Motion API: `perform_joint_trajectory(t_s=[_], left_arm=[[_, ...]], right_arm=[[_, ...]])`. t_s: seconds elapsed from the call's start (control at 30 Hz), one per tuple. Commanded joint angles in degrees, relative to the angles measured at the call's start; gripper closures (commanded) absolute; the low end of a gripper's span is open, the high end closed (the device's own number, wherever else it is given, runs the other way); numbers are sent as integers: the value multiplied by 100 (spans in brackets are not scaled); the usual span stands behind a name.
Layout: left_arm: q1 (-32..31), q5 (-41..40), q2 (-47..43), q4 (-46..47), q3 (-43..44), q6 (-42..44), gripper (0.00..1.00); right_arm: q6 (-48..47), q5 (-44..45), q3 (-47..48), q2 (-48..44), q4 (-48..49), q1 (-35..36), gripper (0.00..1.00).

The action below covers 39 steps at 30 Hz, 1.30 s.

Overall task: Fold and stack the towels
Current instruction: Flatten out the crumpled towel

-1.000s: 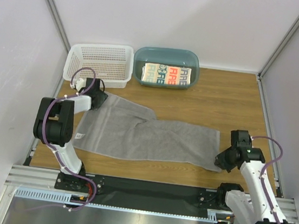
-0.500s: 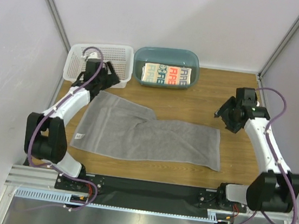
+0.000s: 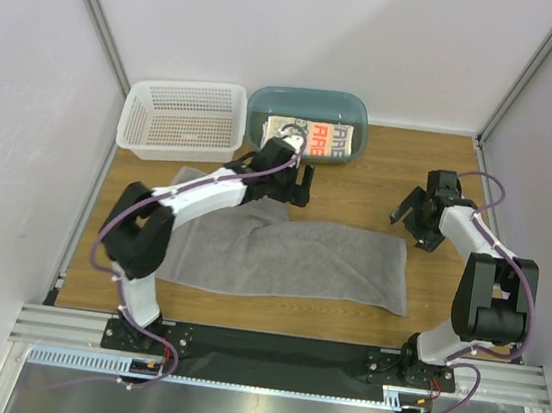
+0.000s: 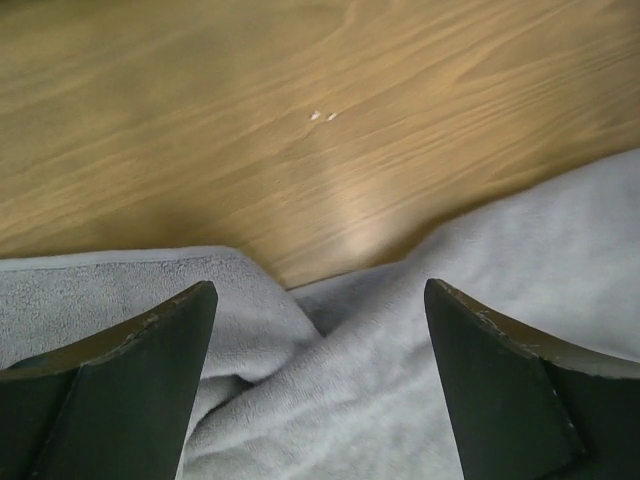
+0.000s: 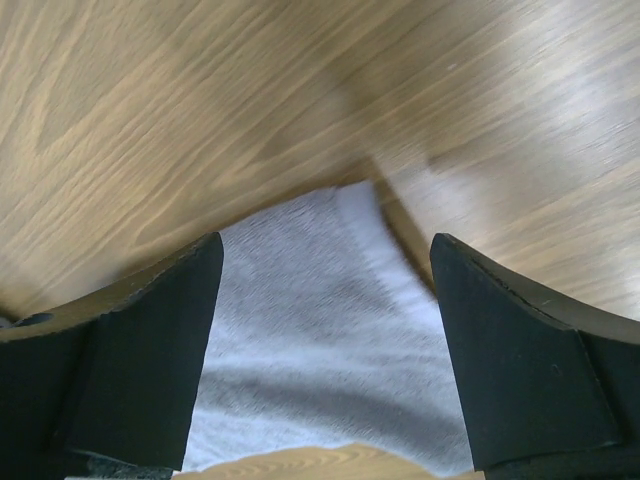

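A large grey towel [image 3: 290,259] lies spread across the middle of the table, with a fold ridge at its far edge. My left gripper [image 3: 301,185] hovers open over that fold; in the left wrist view the grey towel [image 4: 330,400] lies below the left gripper [image 4: 318,290], untouched. My right gripper [image 3: 412,225] is open just above the towel's far right corner, and that corner of the grey towel [image 5: 320,330] shows between the fingers of the right gripper [image 5: 328,240]. A white towel with printed letters [image 3: 316,139] lies folded in the teal tub [image 3: 358,111].
A white lattice basket [image 3: 184,120] stands at the back left beside the tub. Bare wooden table [image 3: 379,184] surrounds the grey towel. Grey walls close in the left, right and back sides.
Both grippers opened and left the towel's corners. The left arm swung right from the basket side to the towel's fold. The right arm moved from the near right corner to the far right corner.
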Motion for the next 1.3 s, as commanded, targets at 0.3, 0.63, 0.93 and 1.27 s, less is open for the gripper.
perform_joint_trajectory(t_s=[0.3, 0.63, 0.93, 1.27], left_arm=[[-316, -1484, 940, -846, 674, -548, 15], [-449, -1809, 1317, -872, 664, -873, 30], [-396, -1835, 1713, -881, 1086, -1049, 70], [139, -2116, 1389, -644, 1192, -1392, 100]], right_arm=[[-161, 86, -741, -92, 722, -355, 11], [-161, -177, -1198, -13, 1021, -416, 21], [-284, -256, -1260, -101, 960, -416, 61], [-223, -529, -1374, -1259, 223, -416, 100]])
